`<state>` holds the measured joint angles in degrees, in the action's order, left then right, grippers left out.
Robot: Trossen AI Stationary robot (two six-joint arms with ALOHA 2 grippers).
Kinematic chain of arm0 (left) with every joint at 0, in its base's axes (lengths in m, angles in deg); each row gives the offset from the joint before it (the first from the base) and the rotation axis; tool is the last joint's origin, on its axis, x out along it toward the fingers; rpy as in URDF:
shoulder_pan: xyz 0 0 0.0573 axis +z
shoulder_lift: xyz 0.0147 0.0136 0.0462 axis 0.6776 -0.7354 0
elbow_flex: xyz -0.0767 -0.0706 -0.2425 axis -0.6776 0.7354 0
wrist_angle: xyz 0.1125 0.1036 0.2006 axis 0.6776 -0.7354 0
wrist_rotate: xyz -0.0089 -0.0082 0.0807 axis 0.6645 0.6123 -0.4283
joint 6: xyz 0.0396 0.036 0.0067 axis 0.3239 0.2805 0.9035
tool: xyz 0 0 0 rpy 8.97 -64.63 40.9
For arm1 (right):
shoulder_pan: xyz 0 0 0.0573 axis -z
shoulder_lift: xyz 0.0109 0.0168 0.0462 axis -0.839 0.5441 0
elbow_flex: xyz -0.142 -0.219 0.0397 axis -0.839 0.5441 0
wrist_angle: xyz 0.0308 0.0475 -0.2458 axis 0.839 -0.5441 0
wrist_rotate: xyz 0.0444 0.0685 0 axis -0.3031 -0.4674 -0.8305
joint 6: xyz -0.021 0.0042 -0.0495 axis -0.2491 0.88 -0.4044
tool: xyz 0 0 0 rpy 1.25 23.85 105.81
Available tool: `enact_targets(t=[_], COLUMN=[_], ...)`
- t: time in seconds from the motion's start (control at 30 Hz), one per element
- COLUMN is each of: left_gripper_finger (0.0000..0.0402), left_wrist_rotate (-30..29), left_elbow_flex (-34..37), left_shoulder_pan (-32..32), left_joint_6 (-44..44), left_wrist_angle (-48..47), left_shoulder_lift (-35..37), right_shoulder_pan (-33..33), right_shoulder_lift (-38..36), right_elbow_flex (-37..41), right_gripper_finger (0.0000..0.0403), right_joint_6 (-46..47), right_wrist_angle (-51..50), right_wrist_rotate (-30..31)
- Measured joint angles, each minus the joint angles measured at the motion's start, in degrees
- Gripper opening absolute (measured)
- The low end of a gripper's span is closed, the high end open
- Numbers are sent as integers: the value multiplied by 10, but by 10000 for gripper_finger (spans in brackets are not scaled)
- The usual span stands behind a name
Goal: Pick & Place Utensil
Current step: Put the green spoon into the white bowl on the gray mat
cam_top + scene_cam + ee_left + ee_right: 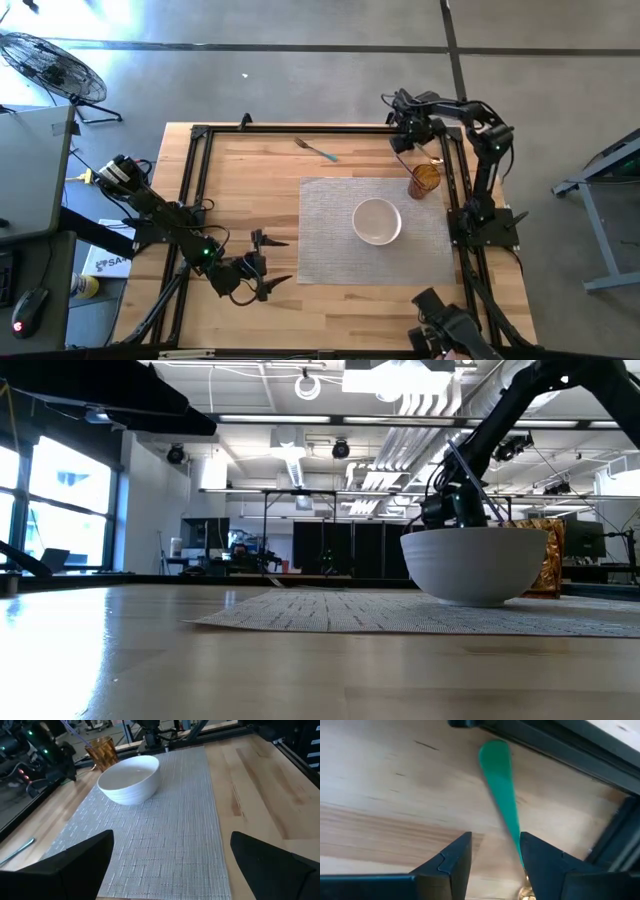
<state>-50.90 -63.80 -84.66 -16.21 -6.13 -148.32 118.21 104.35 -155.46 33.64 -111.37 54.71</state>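
My right gripper [495, 855] is open near the table's far right corner [403, 140], just beyond an amber glass [425, 180]. A green utensil handle [502, 790], blurred, runs between its fingers, close to one of them. The handle's lower end shows beside that finger. A thin utensil shaft [468, 472] slants up behind the white bowl [478, 563]. The bowl [377, 221] sits on a grey placemat [330, 235]. A second utensil [316, 150] lies flat on the wood by the far edge. My left gripper [283, 262] waits open at the mat's near left corner. My right gripper has the green handle [516, 837] between its open fingers, hard along the inner side of one finger [540, 862]. The fingers lie across the handle. Blur keeps me from telling whether that finger touches it.
A black frame rail [455, 170] runs along the table's right side, close to the glass and my right arm. Bare wood [250, 190] lies left of the placemat. A fan [50, 65] stands on the floor beyond the table.
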Motion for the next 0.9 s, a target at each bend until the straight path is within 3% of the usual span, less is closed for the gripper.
enact_targets(t=[0.13,0.33,0.5,0.9], left_gripper_finger=[396,396,396,396], left_wrist_rotate=[0,-15,-49,-51], left_elbow_flex=[0,0,0,0], left_shoulder_pan=[0,0,0,0], left_joint_6=[0,0,1,0], left_wrist_angle=[-1,-5,-5,-4], left_shoulder_lift=[0,0,0,0], right_shoulder_pan=[31,56,56,13], right_shoulder_lift=[5,9,9,6], right_elbow_flex=[-3,-2,-2,-1], right_gripper_finger=[148,129,121,123], right_joint_6=[-16,-50,-74,-83], right_wrist_angle=[-6,-22,-22,-21], right_wrist_rotate=[-35,-29,-31,-35])
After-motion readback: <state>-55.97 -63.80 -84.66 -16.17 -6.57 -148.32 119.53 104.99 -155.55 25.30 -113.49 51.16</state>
